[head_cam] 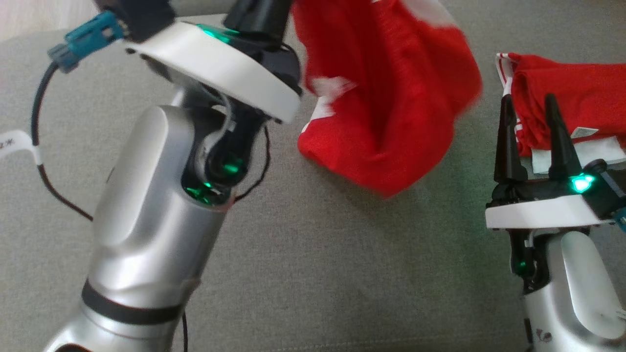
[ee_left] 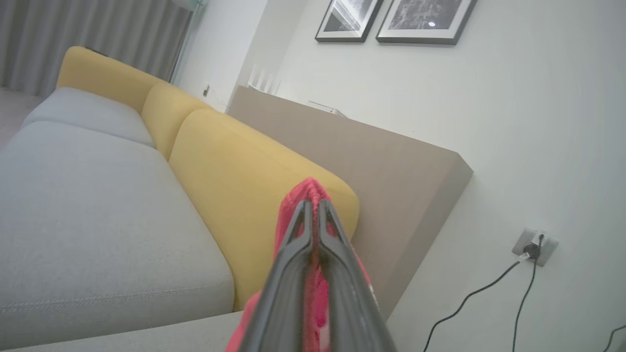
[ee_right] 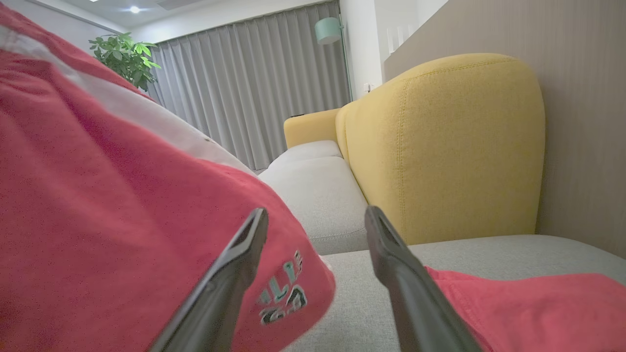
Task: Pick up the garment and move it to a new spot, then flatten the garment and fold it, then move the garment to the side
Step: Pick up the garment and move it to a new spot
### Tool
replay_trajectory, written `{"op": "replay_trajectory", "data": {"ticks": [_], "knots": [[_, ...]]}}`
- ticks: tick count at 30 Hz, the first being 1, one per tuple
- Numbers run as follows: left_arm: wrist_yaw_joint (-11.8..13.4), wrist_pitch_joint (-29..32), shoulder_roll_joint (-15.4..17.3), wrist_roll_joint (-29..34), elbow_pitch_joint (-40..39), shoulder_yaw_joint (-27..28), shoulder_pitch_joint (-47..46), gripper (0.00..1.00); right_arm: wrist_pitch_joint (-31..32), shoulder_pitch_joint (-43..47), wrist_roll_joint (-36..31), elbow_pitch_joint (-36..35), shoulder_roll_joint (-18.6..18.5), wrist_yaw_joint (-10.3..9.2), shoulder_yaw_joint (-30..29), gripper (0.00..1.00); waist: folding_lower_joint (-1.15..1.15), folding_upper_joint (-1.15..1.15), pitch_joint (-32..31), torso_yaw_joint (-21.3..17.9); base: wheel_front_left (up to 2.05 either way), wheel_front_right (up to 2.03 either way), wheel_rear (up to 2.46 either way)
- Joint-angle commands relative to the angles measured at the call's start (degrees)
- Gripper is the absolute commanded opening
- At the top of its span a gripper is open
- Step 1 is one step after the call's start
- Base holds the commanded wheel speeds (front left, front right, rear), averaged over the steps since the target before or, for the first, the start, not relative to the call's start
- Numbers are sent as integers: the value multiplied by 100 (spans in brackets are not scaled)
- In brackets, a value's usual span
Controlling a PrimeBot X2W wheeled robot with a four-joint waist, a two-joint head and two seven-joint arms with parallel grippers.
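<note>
A red garment point(head_cam: 391, 98) with white patches hangs bunched from my raised left arm, its lower fold close to the grey sofa seat point(head_cam: 313, 274). In the left wrist view my left gripper point(ee_left: 313, 204) is shut on a ridge of the red fabric point(ee_left: 308, 188). My right gripper point(head_cam: 530, 105) stands open and low at the right, with nothing between its fingers. In the right wrist view the hanging garment point(ee_right: 98, 220), printed with letters, is to the left of the open right gripper point(ee_right: 317, 215).
A second red garment point(head_cam: 582, 93) with white trim lies folded on the seat just beyond my right gripper, also showing as red cloth point(ee_right: 538, 308). Yellow back cushions point(ee_left: 234, 181) line the sofa. A black cable point(head_cam: 36, 156) loops beside my left forearm.
</note>
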Motion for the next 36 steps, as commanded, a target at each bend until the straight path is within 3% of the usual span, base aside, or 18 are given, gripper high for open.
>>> {"op": "replay_trajectory", "data": {"ticks": [1,4,10,13,17,18,19,20,23,28,36], "knots": [[56,-43,126,-14,-89,264,-201,0,-59,-200,35,-221,25,37,112,100,0,0,47,-2,0,0,0],[-41,-54,532,76,345,369,8,0,-60,-201,43,-270,25,37,109,100,0,0,147,0,0,0,0],[-805,-46,1643,438,1579,163,466,0,-60,-226,-49,-253,26,37,114,100,0,0,303,66,0,0,0],[-968,-291,1917,640,2186,102,468,0,-60,-255,-116,-200,26,37,123,100,0,0,367,108,0,0,0],[-1021,-719,1944,830,2907,66,272,0,-61,-312,-195,-108,26,37,159,100,0,0,447,160,0,0,0],[-1025,-798,1925,882,3078,37,212,10,-61,-326,-206,-80,26,37,168,100,0,0,467,171,0,0,0],[-1025,-868,1900,936,3248,3,152,67,-61,-338,-219,-40,26,37,180,100,0,0,484,182,0,0,0],[-1028,-931,1869,985,3413,-37,92,100,-61,-352,-236,-3,26,37,192,100,0,0,500,191,0,0,0],[-1039,-1139,1762,1113,3832,-146,-74,100,-61,-393,-270,75,26,37,221,100,0,0,524,216,0,0,0],[-843,-1634,1609,1162,4257,-52,-245,100,-61,-408,-278,138,26,37,217,100,0,0,406,281,0,0,0],[-736,-1944,1379,756,3717,598,180,100,-61,-242,-318,134,26,37,102,100,0,0,-1,461,0,0,0]]}}
